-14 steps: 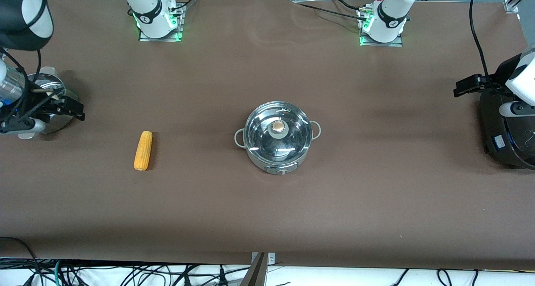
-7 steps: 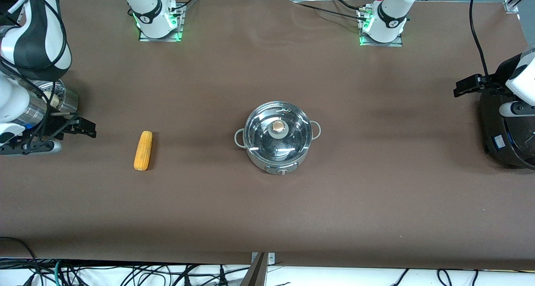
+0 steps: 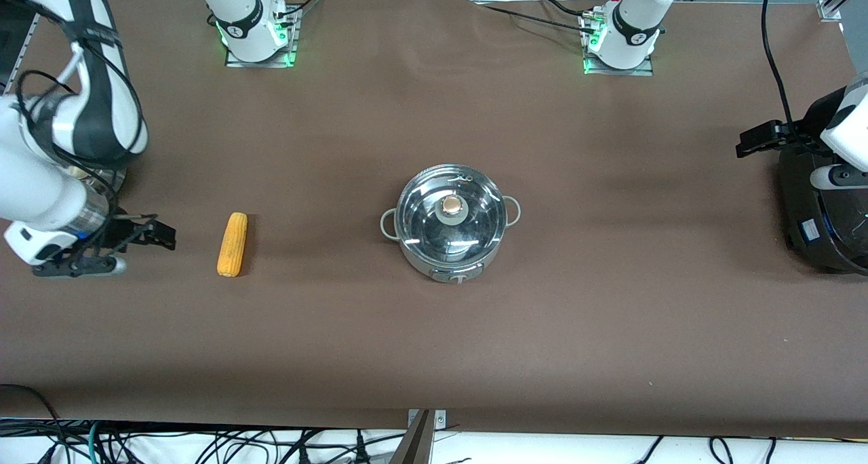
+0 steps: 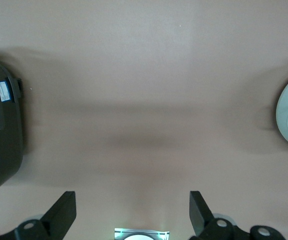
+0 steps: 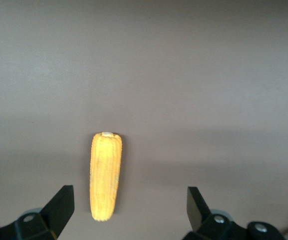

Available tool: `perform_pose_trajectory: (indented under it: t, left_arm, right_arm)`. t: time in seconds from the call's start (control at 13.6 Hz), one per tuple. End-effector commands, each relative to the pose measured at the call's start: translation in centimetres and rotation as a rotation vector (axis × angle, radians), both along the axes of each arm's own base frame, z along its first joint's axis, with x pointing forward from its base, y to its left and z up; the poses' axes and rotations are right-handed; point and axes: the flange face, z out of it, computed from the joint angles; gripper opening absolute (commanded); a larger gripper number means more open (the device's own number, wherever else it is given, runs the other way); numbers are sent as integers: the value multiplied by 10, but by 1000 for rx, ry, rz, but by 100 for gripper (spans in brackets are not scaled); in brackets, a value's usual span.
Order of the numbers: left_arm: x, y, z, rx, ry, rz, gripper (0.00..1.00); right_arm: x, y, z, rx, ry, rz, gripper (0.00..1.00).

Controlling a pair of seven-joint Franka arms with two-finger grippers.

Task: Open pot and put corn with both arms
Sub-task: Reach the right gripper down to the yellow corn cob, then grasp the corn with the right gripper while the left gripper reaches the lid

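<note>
The corn point(image 3: 232, 244) lies lengthwise toward the front edge; right gripper point(image 5: 129, 207) wide open, left gripper point(image 4: 133, 212) likewise.

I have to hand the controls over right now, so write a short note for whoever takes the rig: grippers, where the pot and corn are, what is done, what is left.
Right gripper: open, empty, high over the table, coming down toward the corn, toward the right arm's end.
Left gripper: open, empty, waiting next to the black cooker at the left arm's end.
Pot: mid-table, glass lid on.
Done: nothing yet; corn lies on the table, ungrasped.
Left: lift the lid, pick up the corn, put it in the pot.
</note>
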Motion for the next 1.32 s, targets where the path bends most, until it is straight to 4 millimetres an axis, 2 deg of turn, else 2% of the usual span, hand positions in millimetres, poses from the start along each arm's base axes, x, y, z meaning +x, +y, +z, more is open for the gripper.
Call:
perform_pose_trajectory:
  t: [0.0,0.15,0.29,0.44,0.59,0.88,1.1,1.25]
  left_arm:
    - [5,-6,-9,-11,16,-15,100]
    - [7,-4,-15,-17,23,-22,100]
    - [7,-5,-12,-26,17,-21,100]
    - [9,-27,-13,-43,9,-26,99]
    - [13,-66,-16,-59,-19,50,98]
    - [10,-165,-29,-40,-30,136,98]
    - [4,-243,-50,-43,-36,184,99]
    - [0,-282,-68,-42,-38,217,99]
  right_arm:
    - [5,27,-17,14,-17,-24,100]
    - [8,38,-35,14,-19,-10,100]
    - [9,47,-38,15,-22,3,100]
    - [11,49,-53,15,-23,6,100]
    - [9,49,-66,17,-35,7,100]
    - [0,44,-113,18,-52,1,100]
    - [-18,42,-141,18,-37,-1,100]
    - [-23,39,-147,16,-25,-6,100]
